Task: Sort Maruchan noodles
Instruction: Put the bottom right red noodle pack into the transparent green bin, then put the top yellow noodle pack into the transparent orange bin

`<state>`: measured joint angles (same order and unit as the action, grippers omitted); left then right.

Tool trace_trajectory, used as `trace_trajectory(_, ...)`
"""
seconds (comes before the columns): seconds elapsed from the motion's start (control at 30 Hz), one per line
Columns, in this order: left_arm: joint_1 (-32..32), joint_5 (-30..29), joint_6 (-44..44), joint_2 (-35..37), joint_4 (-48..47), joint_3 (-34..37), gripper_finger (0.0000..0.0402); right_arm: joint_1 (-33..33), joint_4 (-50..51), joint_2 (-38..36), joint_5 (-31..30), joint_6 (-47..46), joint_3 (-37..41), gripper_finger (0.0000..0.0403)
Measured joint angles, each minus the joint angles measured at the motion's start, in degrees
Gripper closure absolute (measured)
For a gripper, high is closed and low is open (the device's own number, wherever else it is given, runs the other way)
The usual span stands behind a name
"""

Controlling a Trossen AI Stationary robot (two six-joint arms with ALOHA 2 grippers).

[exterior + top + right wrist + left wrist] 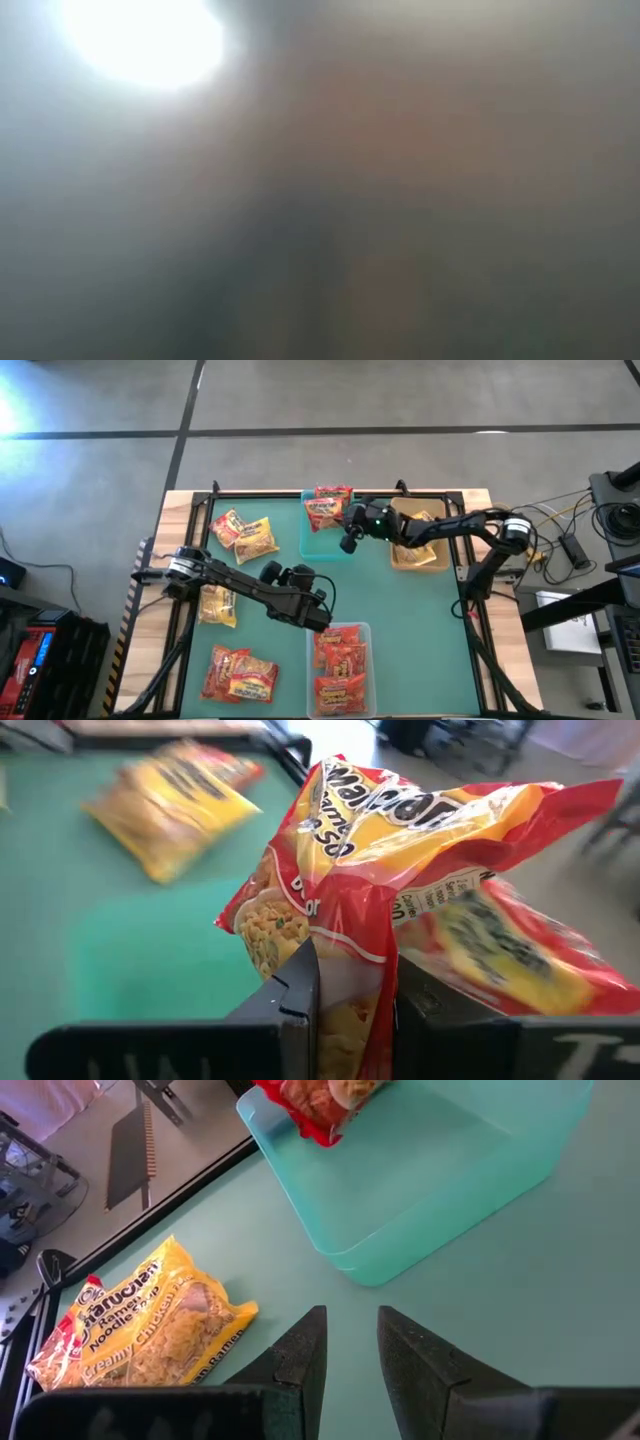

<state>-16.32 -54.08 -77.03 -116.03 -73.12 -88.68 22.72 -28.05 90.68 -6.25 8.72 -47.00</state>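
Two grippers at work. Right gripper [350, 1000] over teal bin [322, 540] at mat's far edge, jaws pinching red-and-yellow noodle packet [400, 850]; another red packet [330, 495] at that bin's far end. Left gripper [350, 1355] near mat centre, jaws narrow, holding nothing. Yellow packets [245, 535] loose on green mat [400, 610]; orange packets [340, 670] in clear bin [362, 630]; more loose at left.

We see a teal bin [322, 532] at the tabletop's [420, 610] far edge, a tan bin [420, 550] beside it, and a clear bin [342, 668] at the near edge.
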Motion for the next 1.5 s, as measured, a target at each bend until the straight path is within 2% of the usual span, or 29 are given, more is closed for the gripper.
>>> trace_trajectory(0.33, 0.0, 0.0, 0.0, 0.0, 0.0, 0.3, 0.0326, 2.5, 3.4, 3.6, -1.3, 1.3, -1.9, 0.0343)
trace_trajectory(0.63, 0.0, 0.0, 0.0, 0.0, 0.0, 0.3, 0.0326, 3.2, 7.0, 4.7, -1.3, 4.5, -6.3, 0.0283)
trace_trajectory(0.73, 0.0, 0.0, 0.0, 0.0, 0.0, 0.3, 0.0326, 3.2, 13.2, 4.0, -1.4, 2.8, -9.0, 0.0275)
trace_trajectory(0.93, 0.0, 0.0, 0.0, 0.0, 0.0, 0.3, 0.0326, 3.0, 32.1, 1.1, -0.8, 0.8, -16.5, 0.0272)
trace_trajectory(1.07, 0.0, 0.0, 0.0, 0.0, 0.0, 0.3, 0.0326, 2.4, 40.8, -0.6, 5.3, -1.5, -18.6, 0.0278)
trace_trajectory(1.2, 0.0, 0.0, 0.0, 0.0, 0.0, 0.3, 0.0326, 0.8, 41.9, -3.3, 12.5, -2.8, -16.6, 0.0284)
trace_trajectory(1.5, 2.3, -4.9, 0.0, 0.0, -0.3, 0.3, 0.0326, -5.8, 39.8, -13.4, 13.2, -5.3, -5.3, 0.0295)
